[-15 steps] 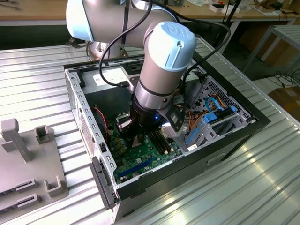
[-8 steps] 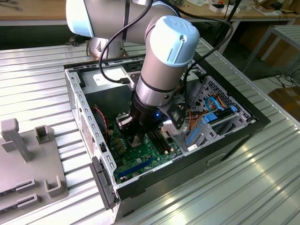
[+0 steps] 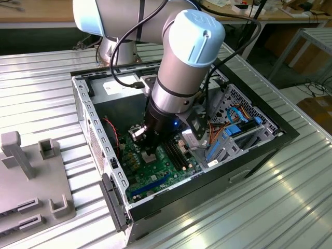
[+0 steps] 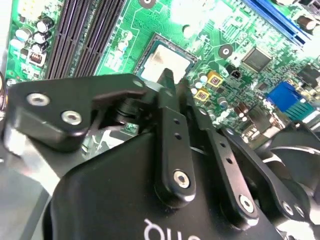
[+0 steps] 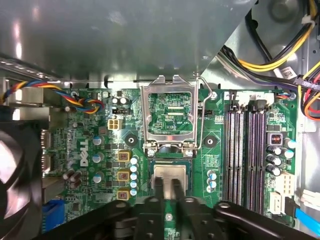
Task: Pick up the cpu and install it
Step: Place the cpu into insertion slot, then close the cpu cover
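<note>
The cpu [image 5: 171,173] lies flat in the black square socket on the green motherboard [image 5: 100,150], its silvery face up; it also shows in the second wrist view as the cpu [image 4: 170,57]. The socket's metal frame [image 5: 167,115] stands flipped open beside it, with its wire lever [image 5: 201,120] raised. My gripper [image 5: 167,186] hangs straight over the cpu's near edge, its black fingers [image 5: 159,187] drawn close together with nothing between them. I cannot tell whether the tips touch the chip. In the exterior view the gripper [image 3: 150,154] reaches down into the open computer case [image 3: 98,135].
Black memory slots [image 5: 245,155] run beside the socket. A fan [image 5: 15,170] and bundled coloured wires [image 5: 75,100] sit on the other side, with yellow and black cables [image 5: 270,55] past the slots. A grey fixture block [image 3: 31,176] stands on the ribbed metal table [image 3: 249,207] at the exterior view's left.
</note>
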Controlling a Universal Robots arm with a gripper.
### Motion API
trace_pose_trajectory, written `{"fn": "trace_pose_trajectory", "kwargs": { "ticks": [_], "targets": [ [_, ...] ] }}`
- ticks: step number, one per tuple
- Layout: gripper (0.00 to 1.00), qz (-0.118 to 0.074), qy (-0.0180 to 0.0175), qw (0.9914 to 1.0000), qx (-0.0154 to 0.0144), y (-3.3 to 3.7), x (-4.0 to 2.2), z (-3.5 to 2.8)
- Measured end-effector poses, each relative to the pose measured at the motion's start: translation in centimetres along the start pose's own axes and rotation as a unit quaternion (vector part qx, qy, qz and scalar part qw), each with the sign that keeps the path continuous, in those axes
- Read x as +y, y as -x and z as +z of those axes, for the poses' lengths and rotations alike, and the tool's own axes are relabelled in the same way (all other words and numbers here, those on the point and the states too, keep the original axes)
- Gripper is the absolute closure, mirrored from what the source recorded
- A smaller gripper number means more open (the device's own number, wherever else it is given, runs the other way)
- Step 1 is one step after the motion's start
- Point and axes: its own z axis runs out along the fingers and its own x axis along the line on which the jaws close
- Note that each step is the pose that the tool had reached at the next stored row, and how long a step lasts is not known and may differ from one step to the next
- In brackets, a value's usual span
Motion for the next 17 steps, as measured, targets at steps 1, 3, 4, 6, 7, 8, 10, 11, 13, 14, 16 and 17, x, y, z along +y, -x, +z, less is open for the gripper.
{"fn": "trace_pose_trajectory", "kwargs": {
  "ticks": [1, 3, 4, 6, 7, 8, 10, 11, 13, 14, 16, 17],
  "targets": [
    [0.87, 0.000, 0.0001, 1.00000, 0.0000, 0.01, 0.00, 0.00],
    [0.89, 0.000, 0.0001, 1.00000, 0.0000, 0.00, 0.00, -0.01],
    [0.89, 0.000, 0.0001, 1.00000, 0.0000, 0.00, 0.00, -0.03],
    [0.89, 0.000, 0.0001, 1.00000, 0.0000, 0.00, 0.00, -0.03],
    [0.89, 0.000, 0.0000, 1.00000, 0.0000, 0.00, 0.00, -0.05],
    [0.89, 0.000, 0.0000, 1.00000, 0.0000, 0.00, 0.00, -0.06],
    [0.89, 0.000, 0.0001, 1.00000, 0.0000, 0.00, 0.00, -0.06],
    [0.89, 0.000, 0.0001, 1.00000, 0.0000, 0.00, 0.00, -0.07],
    [0.89, 0.000, 0.0000, 1.00000, 0.0000, 0.00, 0.00, -0.08],
    [0.89, 0.000, 0.0000, 1.00000, 0.0000, 0.00, 0.00, -0.09],
    [0.89, 0.000, 0.0000, 1.00000, 0.0000, 0.00, 0.00, -0.10],
    [0.89, 0.000, 0.0001, 1.00000, 0.0000, 0.00, 0.00, -0.10]
  ]
}}
